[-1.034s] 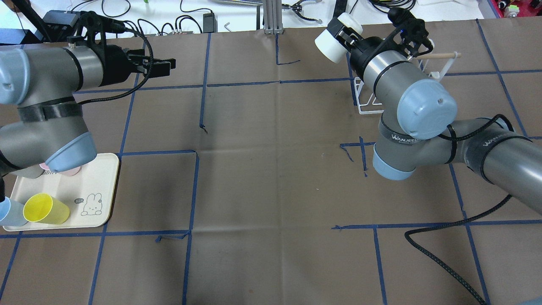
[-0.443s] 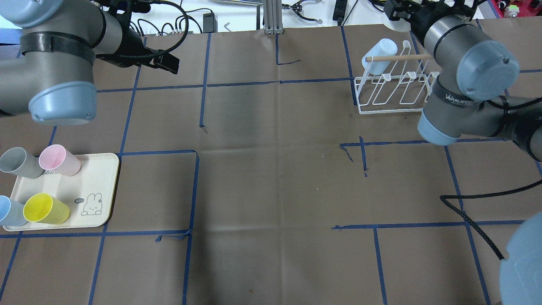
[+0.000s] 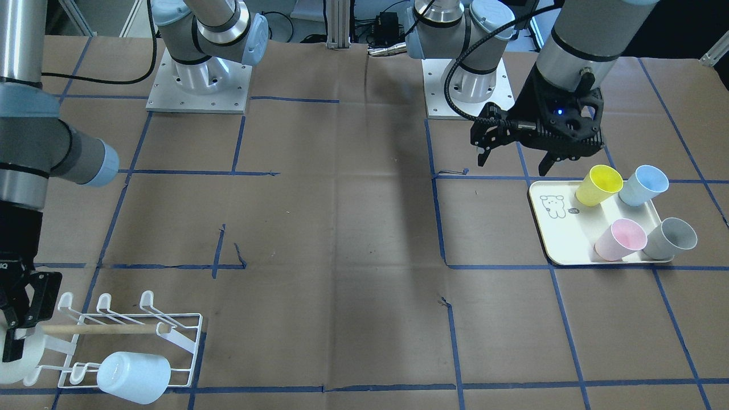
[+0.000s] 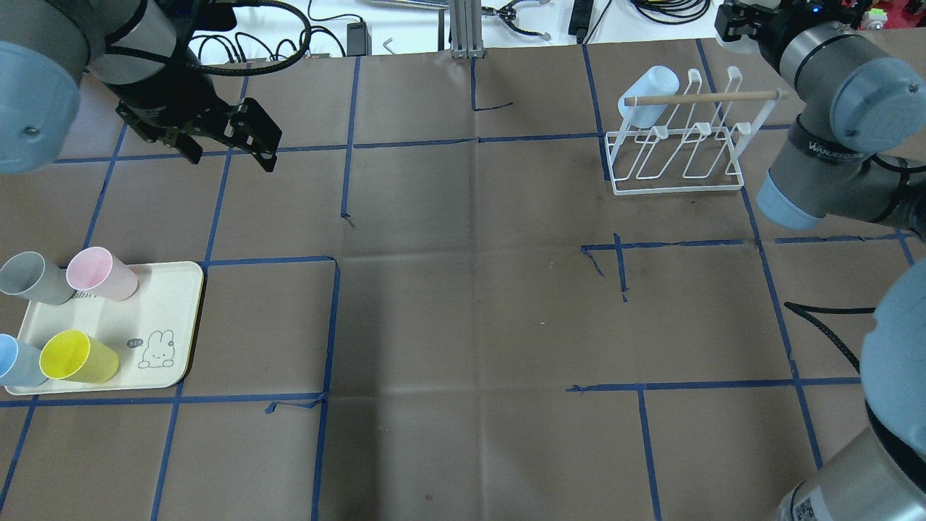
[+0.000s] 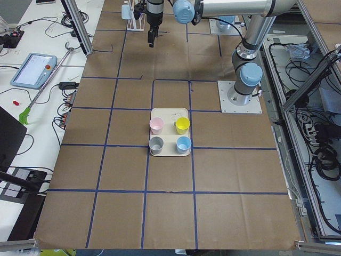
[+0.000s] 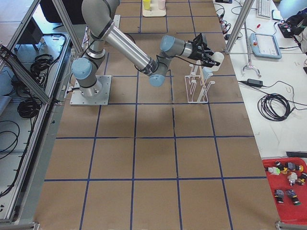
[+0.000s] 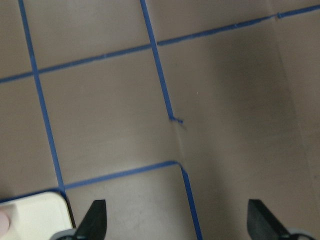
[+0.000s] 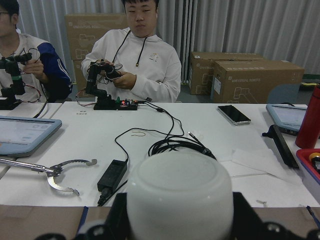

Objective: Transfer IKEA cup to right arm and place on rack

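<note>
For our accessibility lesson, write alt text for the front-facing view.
The right gripper holds a white cup beside the rack, which carries one pale blue cup. The left gripper hovers open near a tray of four cups.

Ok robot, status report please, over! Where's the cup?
Left gripper open, empty. Right gripper shut on white cup, by the rack, not yet hung. Pale blue cup sits on rack's corner; rest free.

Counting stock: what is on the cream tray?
On the cream rectangular tray: yellow plastic cup, pale blue plastic cup, pink plastic cup, grey plastic cup. Surface beneath the cups is covered.
</note>
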